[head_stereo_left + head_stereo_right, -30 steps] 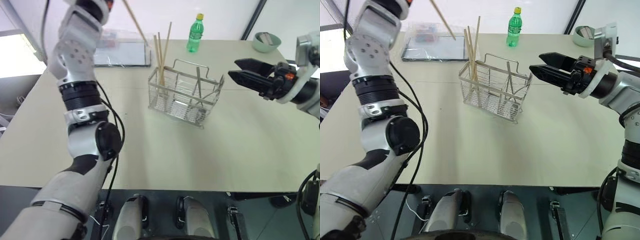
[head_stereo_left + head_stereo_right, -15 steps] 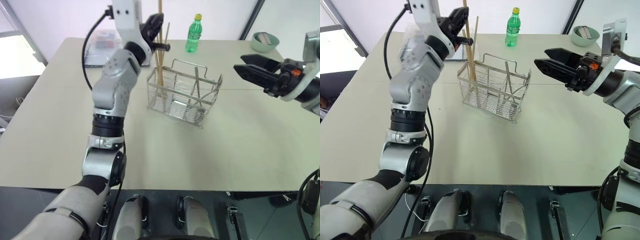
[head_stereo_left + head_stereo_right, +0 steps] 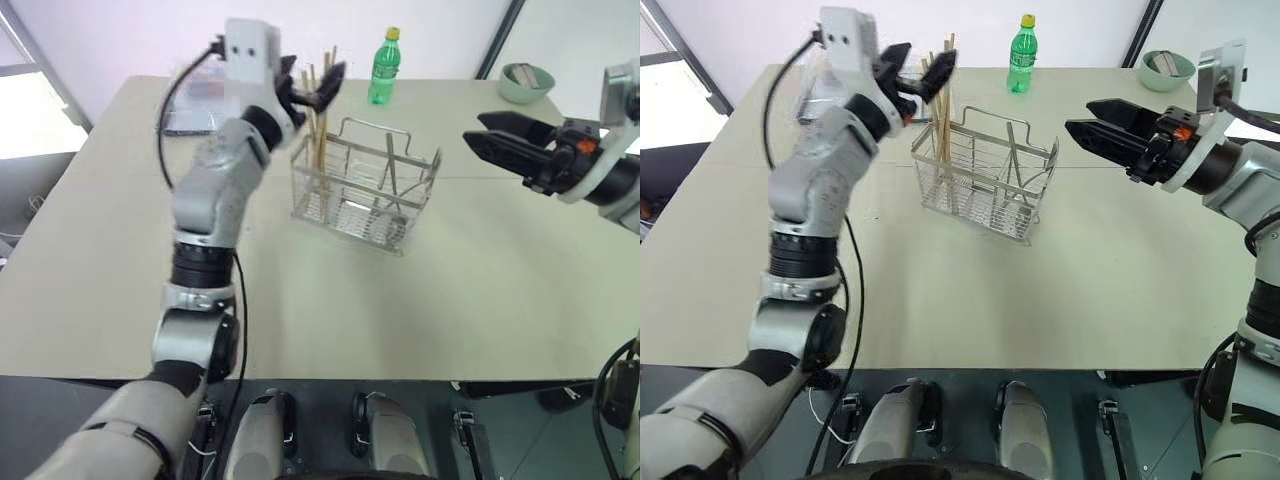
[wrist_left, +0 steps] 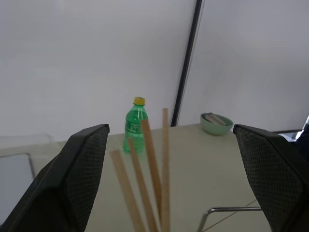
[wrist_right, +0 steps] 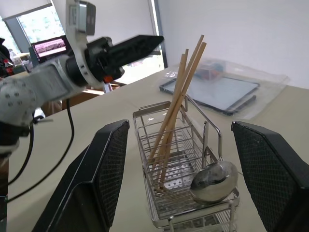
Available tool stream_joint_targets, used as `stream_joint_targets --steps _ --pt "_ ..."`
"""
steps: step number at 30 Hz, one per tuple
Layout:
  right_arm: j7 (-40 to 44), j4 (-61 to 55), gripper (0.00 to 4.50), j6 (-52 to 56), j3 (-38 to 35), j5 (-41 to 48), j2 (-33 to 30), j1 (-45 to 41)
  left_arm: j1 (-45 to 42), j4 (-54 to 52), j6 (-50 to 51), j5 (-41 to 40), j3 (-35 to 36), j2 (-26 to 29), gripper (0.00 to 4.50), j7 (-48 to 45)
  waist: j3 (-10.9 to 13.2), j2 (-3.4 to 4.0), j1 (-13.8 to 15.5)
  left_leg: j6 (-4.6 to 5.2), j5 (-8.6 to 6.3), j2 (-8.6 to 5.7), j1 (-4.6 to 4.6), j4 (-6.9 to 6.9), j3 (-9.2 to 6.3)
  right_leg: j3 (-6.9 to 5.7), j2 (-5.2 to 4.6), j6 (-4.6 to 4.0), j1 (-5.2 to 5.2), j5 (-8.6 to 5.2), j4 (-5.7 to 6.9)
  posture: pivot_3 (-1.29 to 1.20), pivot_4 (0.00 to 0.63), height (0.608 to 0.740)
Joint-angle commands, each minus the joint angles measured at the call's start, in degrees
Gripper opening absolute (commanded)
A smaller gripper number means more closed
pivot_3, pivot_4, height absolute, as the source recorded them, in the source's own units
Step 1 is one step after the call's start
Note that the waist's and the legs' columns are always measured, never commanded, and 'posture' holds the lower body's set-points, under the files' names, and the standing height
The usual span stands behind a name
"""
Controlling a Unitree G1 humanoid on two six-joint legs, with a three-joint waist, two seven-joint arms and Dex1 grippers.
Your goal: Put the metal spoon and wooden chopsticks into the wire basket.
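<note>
The wire basket (image 3: 365, 186) stands mid-table. Several wooden chopsticks (image 3: 318, 112) lean upright in its left compartment, taller than the mesh. The metal spoon (image 5: 215, 181) rests in the right compartment, bowl down and handle (image 3: 392, 168) up. My left gripper (image 3: 312, 90) is open just in front of the chopstick tops, which rise loose between its spread fingers (image 4: 87, 159) in the left wrist view. My right gripper (image 3: 476, 130) hovers to the right of the basket, pointing at it, open with nothing between its fingers (image 5: 108, 159).
A green bottle (image 3: 381, 66) stands behind the basket. A pale green bowl (image 3: 526, 82) sits at the far right corner. A clear plastic bag (image 5: 217, 89) with a dark flat item lies at the far left. The table's front edge (image 3: 400, 378) runs below.
My left gripper came down over the basket with a chopstick and opened. That chopstick now stands with the others. The right arm stayed still.
</note>
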Motion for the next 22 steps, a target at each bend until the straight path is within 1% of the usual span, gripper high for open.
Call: stream_joint_targets --steps 1,2,4,6,8,10,12,14,17,22 --pt "1.71 1.05 3.48 -2.30 -0.36 -1.60 -1.36 -1.54 -3.61 -3.03 6.09 -4.49 4.16 8.09 4.44 -5.05 0.00 0.01 0.01 -0.01 0.00 0.00 0.00 -0.02 0.00 0.00 0.01 0.00 0.00 0.00 0.00 0.00 0.150 0.707" --pt "2.04 1.48 3.48 -2.55 -0.23 -1.98 -1.48 -1.64 -3.85 -3.07 7.12 -4.99 4.34 9.95 4.44 -6.18 0.00 0.01 0.04 -0.02 0.01 0.00 0.00 -0.02 0.01 0.00 0.01 0.00 0.00 0.00 0.00 0.00 0.150 0.707" --pt "4.76 3.90 3.48 -4.62 0.76 -4.46 -2.94 -1.39 -0.78 -5.44 7.05 -3.88 1.51 22.08 4.44 -18.39 0.00 0.02 0.05 -0.12 0.07 -0.01 0.02 -0.02 0.02 0.01 0.00 0.00 0.02 0.00 -0.01 0.00 0.150 0.707" --pt "7.58 6.83 3.48 -6.55 1.86 -6.83 -4.37 -1.42 3.97 -7.72 5.50 -3.02 -1.54 32.66 4.44 -29.98 0.02 0.07 -0.41 -0.29 0.14 -0.01 0.02 -0.04 0.09 0.04 0.02 -0.01 -0.04 -0.01 -0.01 0.00 0.150 0.707" --pt "10.03 9.28 3.48 -8.22 3.01 -8.87 -5.52 -1.64 8.29 -9.34 3.11 -2.76 -3.01 38.98 4.44 -36.99 0.02 0.09 -0.25 -0.31 0.14 0.00 0.03 -0.10 0.15 0.08 0.01 -0.01 -0.07 -0.02 -0.04 0.00 0.150 0.707" --pt "12.66 11.60 3.48 -9.89 4.10 -10.76 -6.52 -2.10 12.32 -10.55 1.42 -2.41 -3.20 43.76 4.44 -42.54 0.02 0.09 0.14 -0.31 0.13 0.00 0.03 -0.08 0.12 0.07 0.00 -0.01 -0.05 -0.02 -0.09 0.00 0.150 0.707" --pt "15.31 13.76 3.48 -10.67 5.01 -11.96 -7.46 -2.91 15.17 -11.13 0.78 -2.45 -2.63 46.66 4.44 -45.75 0.02 0.09 0.34 -0.21 0.01 -0.02 0.01 -0.07 0.07 0.07 -0.04 -0.15 -0.05 -0.09 -0.11 0.00 0.150 0.707" --pt "17.55 15.13 3.48 -11.08 5.77 -12.72 -8.16 -3.60 16.29 -11.46 1.07 -2.87 -2.06 47.68 4.44 -46.76 0.03 0.09 0.28 -0.23 -0.01 -0.02 -0.02 -0.06 0.05 0.06 -0.06 -0.21 -0.07 -0.13 -0.12 0.00 0.150 0.707" --pt "19.99 15.72 3.48 -11.38 6.66 -13.54 -8.53 -4.40 16.15 -11.67 1.98 -3.44 -1.48 47.24 4.44 -46.58 0.04 0.11 0.04 -0.16 0.03 -0.02 -0.11 -0.06 0.05 0.07 -0.06 -0.20 -0.14 -0.12 -0.12 0.00 0.150 0.707" --pt "21.37 15.49 3.48 -10.97 6.62 -13.66 -7.95 -5.10 15.63 -13.24 3.62 -3.88 -1.70 46.19 4.44 -45.47 0.04 0.11 -0.11 -0.17 0.06 0.02 -0.10 -0.08 0.07 0.07 0.01 -0.06 -0.16 -0.04 -0.08 0.00 0.150 0.707"
